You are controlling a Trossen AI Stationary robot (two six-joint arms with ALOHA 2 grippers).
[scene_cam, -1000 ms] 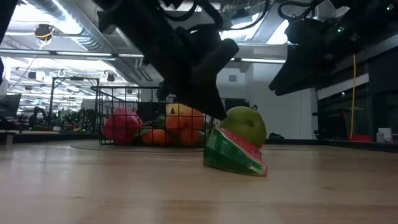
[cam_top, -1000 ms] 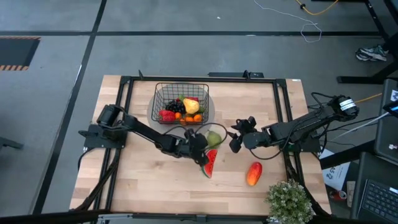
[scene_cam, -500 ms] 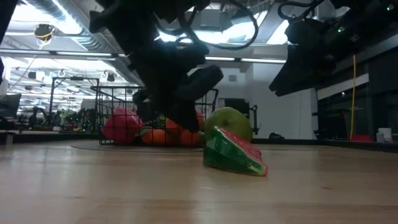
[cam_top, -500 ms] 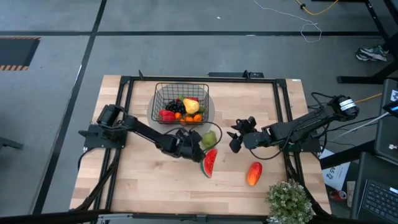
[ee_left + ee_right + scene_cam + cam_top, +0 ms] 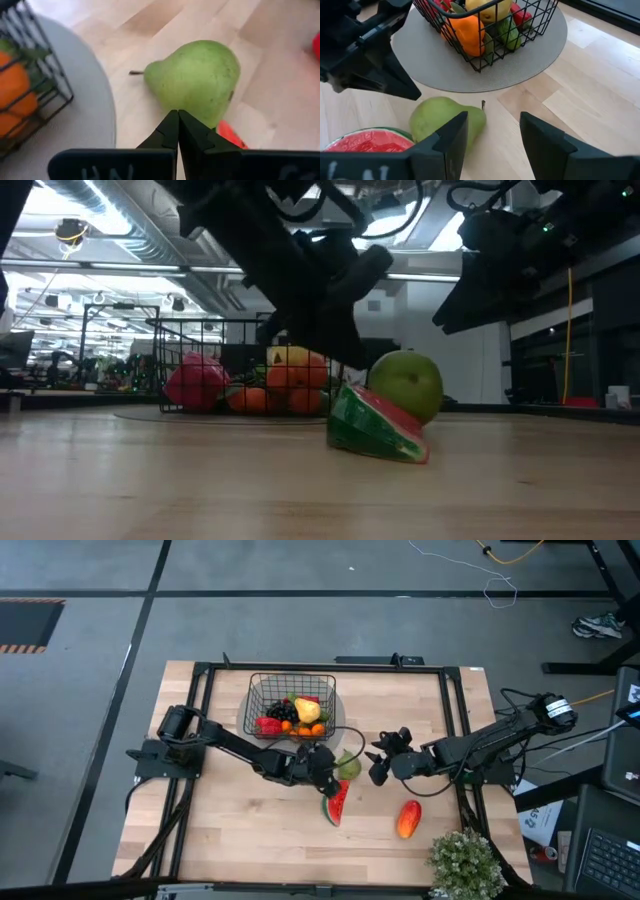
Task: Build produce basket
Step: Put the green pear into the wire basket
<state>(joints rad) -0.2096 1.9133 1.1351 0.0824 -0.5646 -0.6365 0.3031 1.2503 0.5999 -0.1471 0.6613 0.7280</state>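
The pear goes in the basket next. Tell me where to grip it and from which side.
Grip the pear across its wide body, coming from above. It lies on its side on the table, stem toward the mat, watermelon slice close beside it; the neck tapers and would likely slip.

Wooden table [image 5: 240, 830], grey mat [image 5: 338, 718], pear [image 5: 347, 766], watermelon slice [image 5: 336, 804], mango [image 5: 408, 819]

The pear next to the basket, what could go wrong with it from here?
The left gripper is shut, its tips against the pear rather than around it, so it may only nudge the round fruit, which could roll away. The watermelon slice lies close beside the pear and could get knocked. The right gripper waits open nearby; if both arms close in, they might collide.
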